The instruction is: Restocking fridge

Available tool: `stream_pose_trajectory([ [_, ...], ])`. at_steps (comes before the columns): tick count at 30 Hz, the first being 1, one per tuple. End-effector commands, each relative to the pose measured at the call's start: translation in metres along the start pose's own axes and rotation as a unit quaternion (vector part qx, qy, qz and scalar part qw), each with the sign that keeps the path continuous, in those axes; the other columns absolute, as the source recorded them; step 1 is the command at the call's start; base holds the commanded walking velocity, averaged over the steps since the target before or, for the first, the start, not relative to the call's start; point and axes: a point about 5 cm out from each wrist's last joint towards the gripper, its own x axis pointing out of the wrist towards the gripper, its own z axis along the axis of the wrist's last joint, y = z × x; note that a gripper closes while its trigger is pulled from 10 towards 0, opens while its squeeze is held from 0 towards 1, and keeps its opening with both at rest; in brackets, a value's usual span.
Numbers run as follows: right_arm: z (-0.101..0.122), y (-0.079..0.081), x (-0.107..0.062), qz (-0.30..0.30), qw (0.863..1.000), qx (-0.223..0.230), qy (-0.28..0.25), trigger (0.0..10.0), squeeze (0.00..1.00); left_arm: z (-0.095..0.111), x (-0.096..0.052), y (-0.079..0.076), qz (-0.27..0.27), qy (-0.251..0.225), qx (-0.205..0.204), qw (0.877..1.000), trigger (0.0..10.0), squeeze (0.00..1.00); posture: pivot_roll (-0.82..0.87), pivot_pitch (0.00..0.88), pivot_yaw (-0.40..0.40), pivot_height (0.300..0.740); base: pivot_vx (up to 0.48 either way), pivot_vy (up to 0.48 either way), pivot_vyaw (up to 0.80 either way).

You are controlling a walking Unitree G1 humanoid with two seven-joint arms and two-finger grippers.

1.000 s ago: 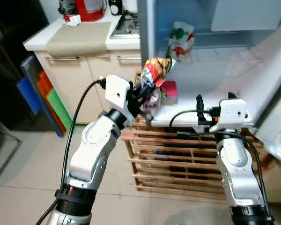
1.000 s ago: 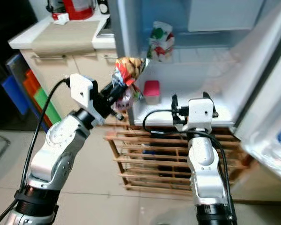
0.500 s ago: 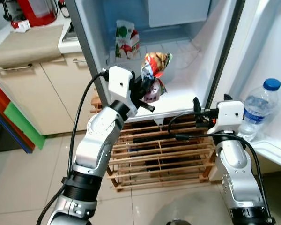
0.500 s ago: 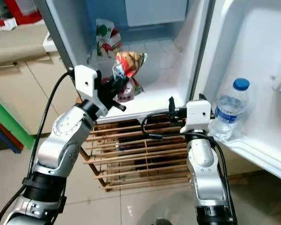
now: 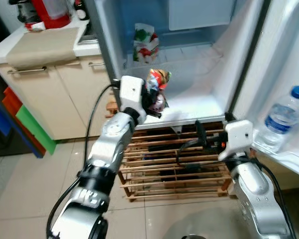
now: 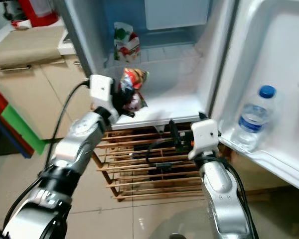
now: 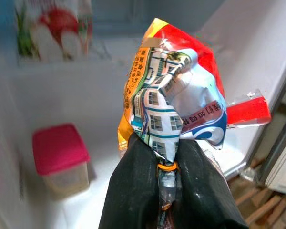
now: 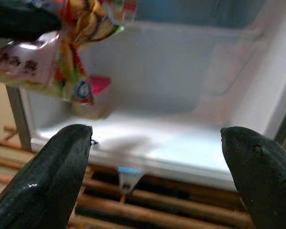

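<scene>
My left gripper [image 5: 152, 101] is shut on the twisted neck of a colourful snack bag [image 5: 158, 81], held just above the front left of the open fridge's white bottom shelf [image 5: 194, 105]. The left wrist view shows the black fingers [image 7: 136, 191] pinching the bag [image 7: 181, 105], with a pink-lidded tub [image 7: 60, 158] on the shelf behind. A printed pouch [image 5: 145, 42] stands at the back of the compartment. My right gripper [image 8: 157, 167] stands open, its fingers [image 8: 52, 176] spread wide, low in front of the shelf's edge and to the right of the bag.
A wooden slatted rack [image 5: 159, 162] stands under the fridge. A water bottle [image 5: 283, 119] stands in the open door's shelf on the right. To the left are a kitchen counter [image 5: 45, 42] with a red appliance [image 5: 53, 12] and coloured boards [image 5: 27, 122] against the cabinet.
The whole view has shifted as the camera moved. The left gripper has carried the bag lower, nearer the shelf. The right gripper has dropped below the shelf's front edge.
</scene>
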Motion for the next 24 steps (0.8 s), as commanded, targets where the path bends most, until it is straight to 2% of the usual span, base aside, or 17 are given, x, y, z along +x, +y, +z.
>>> stream_pose_trajectory([
  [1, 0.004, -0.005, -0.005, -0.018, 1.000, 0.007, -0.002, 10.0, 0.00, 0.001, 0.009, -0.005, -0.018, -0.001, 0.012, 1.000, 10.0, 0.00, -0.23, 0.006, 0.112, 0.740, 0.000, 0.000, 0.00],
  [5, 0.003, -0.007, -0.009, -0.030, 1.000, 0.009, 0.002, 10.0, 0.00, -0.003, 0.014, -0.010, -0.025, 0.008, 0.013, 1.000, 10.0, 0.00, -0.24, 0.023, 0.116, 0.740, 0.000, 0.000, 0.00],
  [6, 0.003, -0.006, -0.014, -0.035, 0.999, 0.008, 0.005, 10.0, 0.00, -0.004, 0.017, -0.013, -0.029, 0.008, 0.016, 0.999, 10.0, 0.00, -0.26, 0.057, 0.125, 0.740, 0.000, 0.000, 0.00],
  [10, 0.004, -0.002, -0.030, -0.050, 0.999, 0.007, 0.014, 10.0, 0.00, -0.002, 0.025, -0.018, -0.032, 0.003, 0.033, 0.999, 10.0, 0.00, -0.28, 0.096, 0.140, 0.740, 0.000, 0.000, 0.00],
  [17, 0.008, 0.001, -0.055, -0.073, 0.997, 0.006, 0.026, 10.0, 0.00, 0.008, 0.028, -0.008, -0.015, -0.021, 0.039, 0.999, 10.0, 0.00, -0.31, 0.156, 0.159, 0.740, 0.415, 0.000, 0.00],
  [24, 0.008, 0.007, -0.073, -0.068, 0.996, 0.008, 0.051, 10.0, 0.00, 0.004, 0.029, -0.014, -0.029, -0.022, 0.037, 0.999, 10.0, 0.00, -0.34, 0.206, 0.152, 0.740, 0.469, 0.000, 0.00],
])
